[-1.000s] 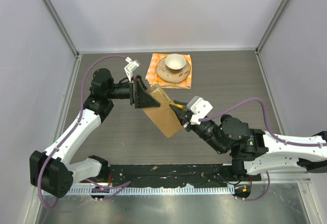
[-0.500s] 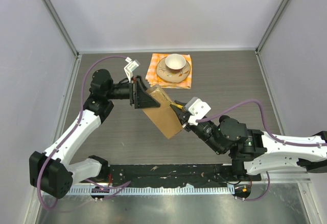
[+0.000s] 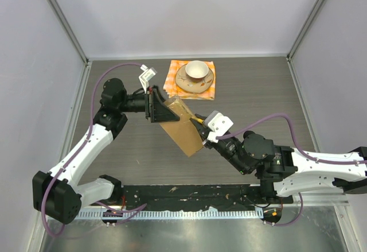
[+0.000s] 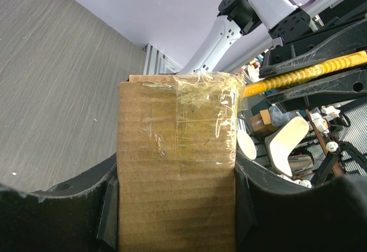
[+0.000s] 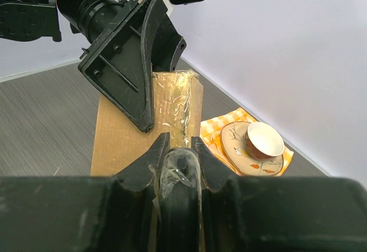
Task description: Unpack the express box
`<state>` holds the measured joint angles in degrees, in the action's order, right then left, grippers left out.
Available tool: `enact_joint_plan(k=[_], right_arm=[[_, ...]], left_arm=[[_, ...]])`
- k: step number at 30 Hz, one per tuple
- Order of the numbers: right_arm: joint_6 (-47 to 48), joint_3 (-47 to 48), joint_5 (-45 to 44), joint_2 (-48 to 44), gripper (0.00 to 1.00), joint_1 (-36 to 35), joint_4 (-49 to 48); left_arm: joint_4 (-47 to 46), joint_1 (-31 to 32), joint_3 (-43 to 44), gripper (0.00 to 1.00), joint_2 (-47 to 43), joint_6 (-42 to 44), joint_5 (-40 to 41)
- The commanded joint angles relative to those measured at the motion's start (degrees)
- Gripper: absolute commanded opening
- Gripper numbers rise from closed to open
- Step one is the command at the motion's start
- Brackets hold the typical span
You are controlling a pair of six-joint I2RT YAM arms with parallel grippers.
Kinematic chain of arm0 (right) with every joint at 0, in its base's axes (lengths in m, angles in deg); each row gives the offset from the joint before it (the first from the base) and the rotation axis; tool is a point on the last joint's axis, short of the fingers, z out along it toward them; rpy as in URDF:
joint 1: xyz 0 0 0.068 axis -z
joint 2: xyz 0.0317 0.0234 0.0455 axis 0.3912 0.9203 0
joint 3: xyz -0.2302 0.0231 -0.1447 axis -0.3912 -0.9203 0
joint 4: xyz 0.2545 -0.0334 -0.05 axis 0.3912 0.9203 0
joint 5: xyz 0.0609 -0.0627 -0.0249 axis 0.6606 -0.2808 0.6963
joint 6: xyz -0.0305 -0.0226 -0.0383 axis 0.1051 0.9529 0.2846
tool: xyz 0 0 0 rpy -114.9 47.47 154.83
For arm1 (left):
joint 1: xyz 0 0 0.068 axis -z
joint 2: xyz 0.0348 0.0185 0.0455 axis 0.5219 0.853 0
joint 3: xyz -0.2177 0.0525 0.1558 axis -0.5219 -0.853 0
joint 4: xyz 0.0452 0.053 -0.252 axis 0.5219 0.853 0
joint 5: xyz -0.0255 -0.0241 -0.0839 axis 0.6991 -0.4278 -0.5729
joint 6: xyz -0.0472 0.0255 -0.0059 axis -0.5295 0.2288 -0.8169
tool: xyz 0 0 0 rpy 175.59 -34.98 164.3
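The box (image 3: 182, 130) is caught between the 2 hands, over the middle of the surface (image 3: 258, 85). I cannot tell whether its lower end touches down.

The left hand (image 3: 162, 109) is about half closed across the box's narrow width, 1 finger on each side, gripping the end nearest itself. From there the box runs straight out along its long axis toward the right hand (image 3: 202, 130).

The right hand meets the box at the far end, on the side that carries the clear tape (image 5: 175, 100). Its fingers are almost together, and something glossy sits pinched between them. It looks like a yellow cutting tool, though I cannot be sure.

The strip runs lengthwise from the right hand's fingertips back toward the left hand. Judging by this, the right hand is the one placed to cut the tape and the left hand only braces. A cut probably needs to follow the strip's length, not go across it.

The cup and saucer (image 3: 195, 75) sit well beyond both hands.
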<state>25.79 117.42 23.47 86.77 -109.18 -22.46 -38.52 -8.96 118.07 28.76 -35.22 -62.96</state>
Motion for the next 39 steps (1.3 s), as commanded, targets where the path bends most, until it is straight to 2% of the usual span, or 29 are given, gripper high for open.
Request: enact_joint_plan(k=[1, 20, 28, 39], right_arm=[[-0.5, 0.5, -2.17, -0.45, 0.01, -0.25, 1.43], [-9.12, -0.29, -3.4, -2.3, 0.01, -0.51, 15.39], [-10.79, 2.51, -4.98, -3.09, 0.01, -1.3, 23.3], [-13.51, 2.17, -6.3, -2.83, 0.01, -2.27, 25.95]], left_arm=[[-5.1, 0.35, 0.31, 0.0, -2.35, -2.24, -1.64], [-5.98, 0.35, 0.05, 0.0, -2.7, -2.95, -0.85], [-6.51, 0.35, -0.57, 0.0, -2.96, -3.39, -0.59], [-5.98, 0.17, 0.31, 0.0, -2.44, -3.3, 1.51]])
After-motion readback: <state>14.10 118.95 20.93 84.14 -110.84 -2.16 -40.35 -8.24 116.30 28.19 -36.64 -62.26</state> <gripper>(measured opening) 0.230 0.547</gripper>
